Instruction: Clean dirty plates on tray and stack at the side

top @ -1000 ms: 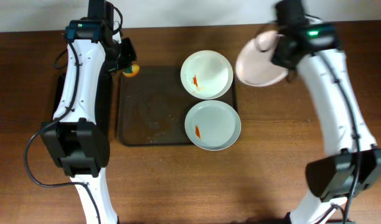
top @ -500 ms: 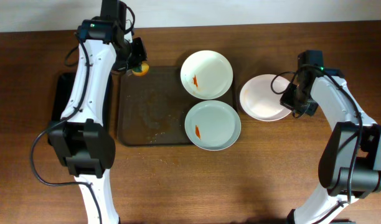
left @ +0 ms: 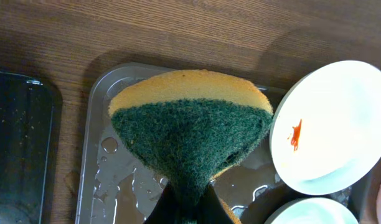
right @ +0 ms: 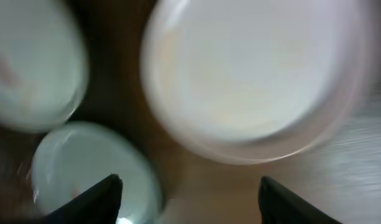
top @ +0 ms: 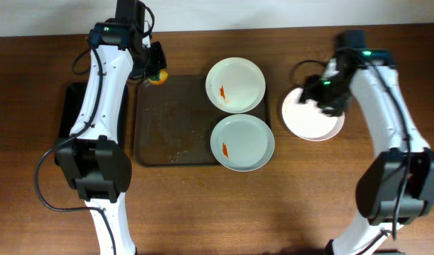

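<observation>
Two white plates with orange-red smears lie on the right end of the dark brown tray (top: 167, 127), one at the back (top: 235, 85) and one at the front (top: 242, 142). A plain white plate (top: 313, 122) rests on the table to the right of the tray. My right gripper (top: 323, 95) hovers open over that plate's back edge with nothing between its fingers (right: 97, 199); its wrist view is blurred. At the tray's back left corner my left gripper (top: 154, 76) is shut on a green and yellow sponge (left: 190, 137).
A narrow black tray (top: 64, 113) lies left of the brown tray, partly under the left arm. Water drops and crumbs lie on the brown tray's wet floor (left: 116, 180). The back smeared plate (left: 333, 124) is just right of the sponge.
The right gripper brought the plain plate down from the air onto the table, then opened and let it go. The left arm shifted slightly right with the sponge, then held still.
</observation>
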Controlling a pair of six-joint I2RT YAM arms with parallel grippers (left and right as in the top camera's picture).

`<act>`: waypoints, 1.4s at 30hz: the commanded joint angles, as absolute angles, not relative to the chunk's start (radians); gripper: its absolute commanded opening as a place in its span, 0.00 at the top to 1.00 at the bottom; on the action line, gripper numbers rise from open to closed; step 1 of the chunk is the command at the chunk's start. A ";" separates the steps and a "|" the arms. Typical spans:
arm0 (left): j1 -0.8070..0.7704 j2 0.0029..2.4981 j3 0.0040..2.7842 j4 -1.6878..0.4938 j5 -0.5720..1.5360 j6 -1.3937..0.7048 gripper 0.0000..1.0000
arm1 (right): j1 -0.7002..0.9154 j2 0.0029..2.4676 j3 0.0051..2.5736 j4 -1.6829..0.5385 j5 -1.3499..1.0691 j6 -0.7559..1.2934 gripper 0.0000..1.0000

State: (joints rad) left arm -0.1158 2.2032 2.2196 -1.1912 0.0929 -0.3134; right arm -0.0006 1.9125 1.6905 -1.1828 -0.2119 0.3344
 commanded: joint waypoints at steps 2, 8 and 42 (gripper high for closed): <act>-0.134 2.196 2.199 -1.189 0.080 -0.229 0.99 | 0.166 1.931 1.653 -1.196 -0.163 0.367 0.45; -0.142 2.195 2.192 -1.190 0.078 -0.229 0.99 | 0.236 1.955 1.441 -1.046 -0.089 0.378 0.60; -0.146 2.196 2.192 -1.225 0.044 -0.230 0.99 | 0.601 2.067 1.530 -0.730 -0.055 0.790 0.64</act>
